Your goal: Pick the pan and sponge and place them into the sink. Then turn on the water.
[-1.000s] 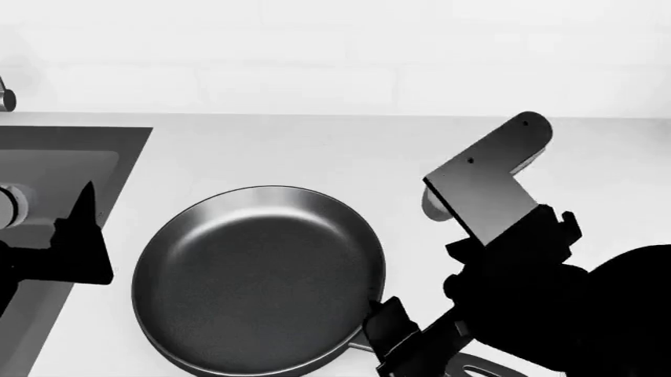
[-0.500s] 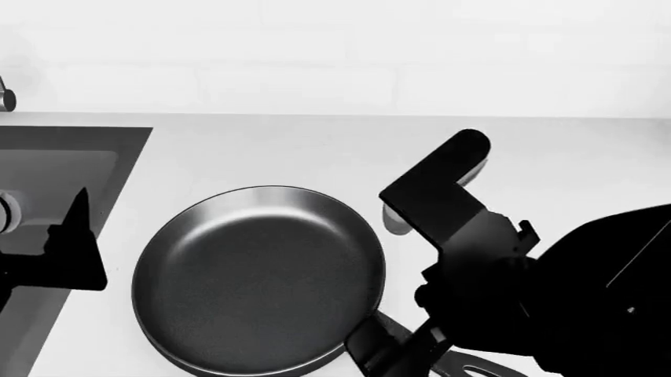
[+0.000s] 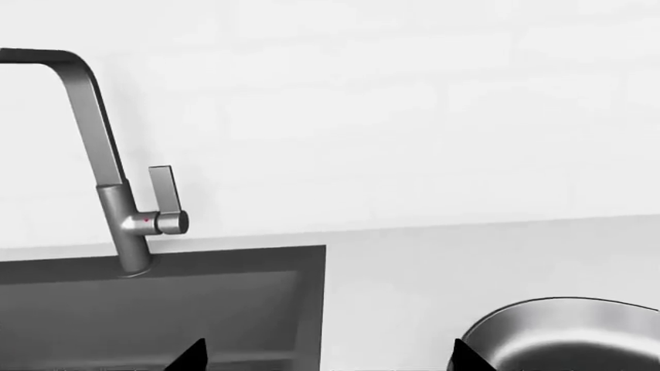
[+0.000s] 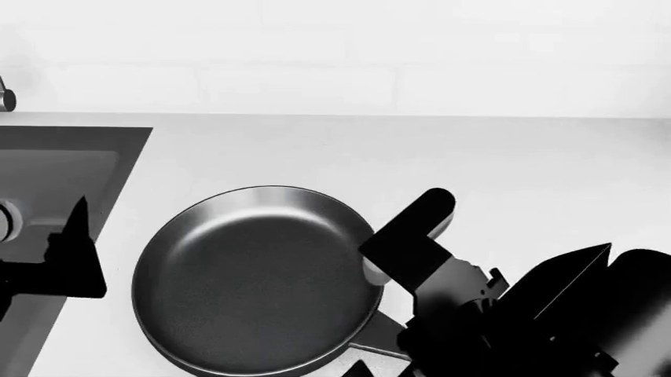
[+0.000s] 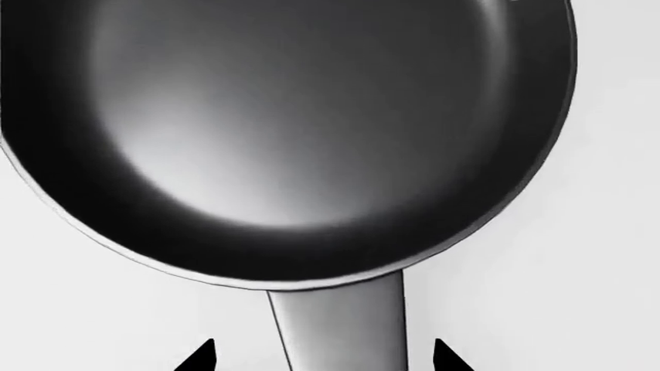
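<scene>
Dark grey pan (image 4: 257,279), one, on counter (image 4: 419,149), one sink (image 4: 58,165), one faucet (image 3: 113,185)

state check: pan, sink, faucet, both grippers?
pan: upright on counter, empty, handle between the right gripper's fingertips, not gripped
sink: no pan or sponge visible inside
faucet: no water running
right gripper: open
left gripper: open, holding nothing

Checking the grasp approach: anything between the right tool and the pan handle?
Nothing visible. In the right wrist view the handle of the pan runs straight between the open right tool tips, with only bare counter on either side.
</scene>
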